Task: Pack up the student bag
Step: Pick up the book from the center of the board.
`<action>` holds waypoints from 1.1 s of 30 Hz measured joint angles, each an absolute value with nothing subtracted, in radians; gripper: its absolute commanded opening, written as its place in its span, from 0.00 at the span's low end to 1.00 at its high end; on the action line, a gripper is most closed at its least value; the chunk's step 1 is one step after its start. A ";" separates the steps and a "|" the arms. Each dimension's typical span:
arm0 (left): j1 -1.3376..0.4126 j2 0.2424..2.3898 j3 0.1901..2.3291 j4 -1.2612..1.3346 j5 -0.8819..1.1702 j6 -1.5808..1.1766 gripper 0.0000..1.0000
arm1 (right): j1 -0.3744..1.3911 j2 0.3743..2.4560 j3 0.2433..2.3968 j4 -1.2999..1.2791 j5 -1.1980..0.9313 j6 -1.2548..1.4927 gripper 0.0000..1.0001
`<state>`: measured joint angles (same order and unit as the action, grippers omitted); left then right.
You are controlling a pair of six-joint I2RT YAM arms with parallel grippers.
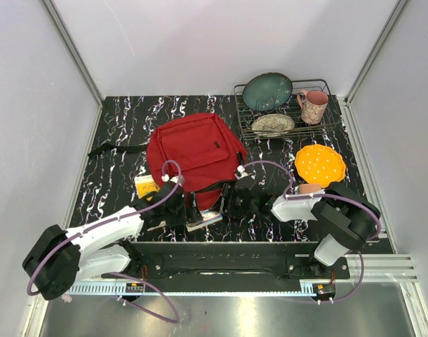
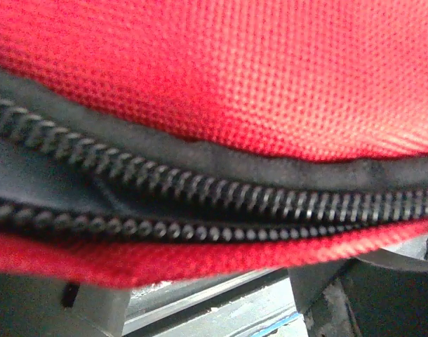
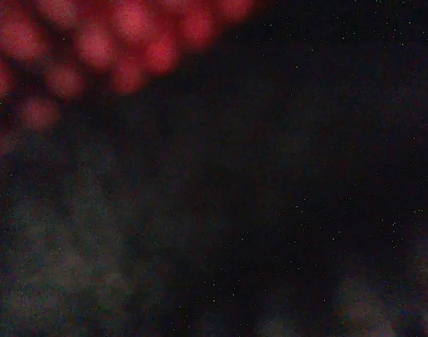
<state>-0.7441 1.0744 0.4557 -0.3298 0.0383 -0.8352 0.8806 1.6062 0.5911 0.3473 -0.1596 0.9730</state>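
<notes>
The red student bag (image 1: 193, 149) lies flat mid-table, its zip opening toward the arms. My left gripper (image 1: 180, 208) is at the near left edge of the opening. In the left wrist view its two fingers (image 2: 81, 309) stand well apart under the bag's red lip (image 2: 200, 256), with the open black zip (image 2: 221, 193) just above; it holds nothing. My right gripper (image 1: 233, 201) is pushed into the near right edge of the opening. The right wrist view is dark, with only blurred red fabric (image 3: 95, 42), and its fingers do not show.
A book (image 1: 205, 220) and a yellow item (image 1: 145, 186) lie by the bag's near edge. An orange plate (image 1: 319, 165) sits at the right. A wire rack (image 1: 332, 121) at the back right holds a teal plate (image 1: 267, 91), a patterned dish (image 1: 273, 124) and a pink mug (image 1: 313, 106).
</notes>
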 measured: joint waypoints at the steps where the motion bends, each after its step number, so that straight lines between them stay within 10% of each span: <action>1: -0.744 1.081 0.456 -0.327 0.039 -0.835 0.78 | 0.881 1.610 0.591 0.353 -0.160 0.974 0.57; 5: -0.743 1.105 0.456 -0.321 0.033 -0.820 0.70 | 0.876 1.633 0.596 0.369 -0.155 0.973 0.39; 18: -0.804 1.245 0.525 -0.254 0.051 -0.760 0.18 | 0.860 1.453 0.479 0.260 -0.041 0.973 0.25; 23: -0.857 1.308 0.583 -0.250 0.059 -0.742 0.32 | 0.859 1.340 0.422 0.182 -0.003 0.979 0.25; 27: -0.885 1.335 0.593 -0.233 0.089 -0.730 0.56 | 0.860 1.249 0.380 0.126 0.005 0.994 0.51; 33: -0.920 1.355 0.600 -0.208 0.109 -0.725 0.66 | 0.889 1.192 0.395 0.054 0.010 0.999 0.68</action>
<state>-0.9195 1.3552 0.5999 -0.2085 0.1089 -0.7250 0.8890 1.1915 0.3946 0.0536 0.0105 0.9993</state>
